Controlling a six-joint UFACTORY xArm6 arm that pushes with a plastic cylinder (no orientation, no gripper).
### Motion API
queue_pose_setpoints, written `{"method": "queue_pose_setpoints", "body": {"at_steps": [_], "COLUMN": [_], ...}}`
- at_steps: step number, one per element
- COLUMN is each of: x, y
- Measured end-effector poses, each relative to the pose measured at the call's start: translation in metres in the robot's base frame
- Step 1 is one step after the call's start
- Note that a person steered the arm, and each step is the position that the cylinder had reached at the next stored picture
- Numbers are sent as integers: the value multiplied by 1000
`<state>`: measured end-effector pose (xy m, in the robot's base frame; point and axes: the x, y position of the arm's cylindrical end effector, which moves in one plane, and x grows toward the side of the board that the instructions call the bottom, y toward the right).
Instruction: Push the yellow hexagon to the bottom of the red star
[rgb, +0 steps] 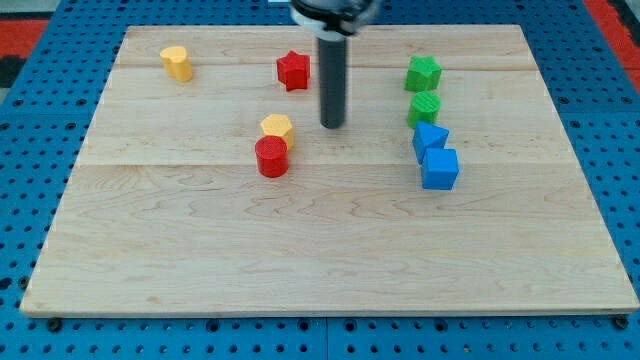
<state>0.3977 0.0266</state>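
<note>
tip (333, 125) set right of yellow hexagon (277, 127) | hexagon below-left of red star (293, 71) | no jaws fitted, nothing held

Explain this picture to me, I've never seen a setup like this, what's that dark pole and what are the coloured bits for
The pole is a robot arm's rod. It has no fingers and holds nothing; its lower end, my tip, slides on the wooden board and pushes blocks. One camera looks down at the board. Blocks: a yellow hexagon touching a red cylinder, just to the tip's left; a red star above them; another yellow block at top left; on the right, a green star, a green cylinder and two blue blocks. The hexagon should end below the red star.
</note>
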Motion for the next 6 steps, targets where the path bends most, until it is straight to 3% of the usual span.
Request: {"method": "queue_pose_setpoints", "body": {"at_steps": [1,2,4,6], "x": [33,66,11,17], "y": [-60,-72,-89,-89]}}
